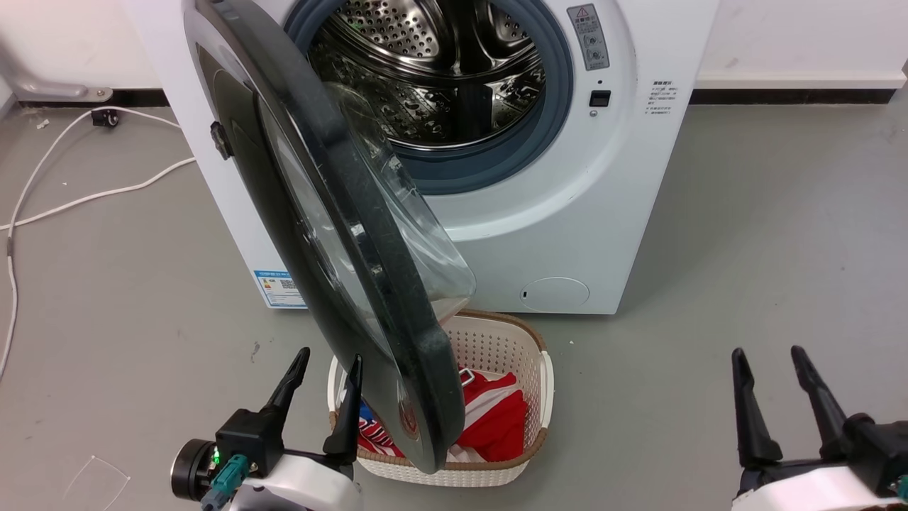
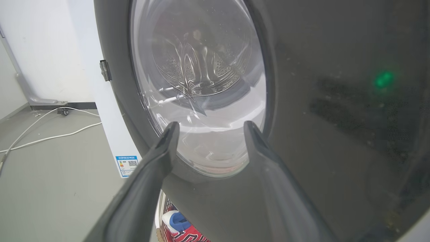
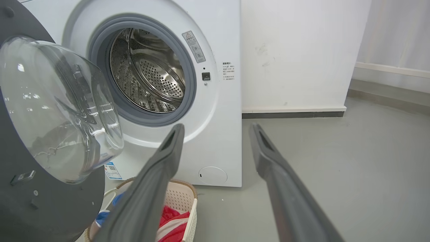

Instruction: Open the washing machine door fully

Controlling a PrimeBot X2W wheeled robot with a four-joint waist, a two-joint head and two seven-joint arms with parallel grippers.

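The white washing machine (image 1: 603,199) stands at the top centre with its steel drum (image 1: 440,64) exposed. The washing machine door (image 1: 340,191) is swung out on its left hinge, roughly edge-on to me, its lower edge over a basket. My left gripper (image 1: 328,365) is open just left of the door's lower outer face, nothing between its fingers. In the left wrist view that gripper (image 2: 211,125) points at the door (image 2: 336,134) and its glass window. My right gripper (image 1: 767,353) is open at the lower right, well clear. The right wrist view has the gripper (image 3: 217,127), the door's glass bowl (image 3: 57,107) and the machine (image 3: 218,101).
A white woven laundry basket (image 1: 496,341) holding red and blue clothes sits on the floor under the door's lower edge, also seen from the right wrist (image 3: 188,195). White cables (image 1: 71,199) trail across the grey floor at the left. A white wall (image 3: 295,50) stands behind.
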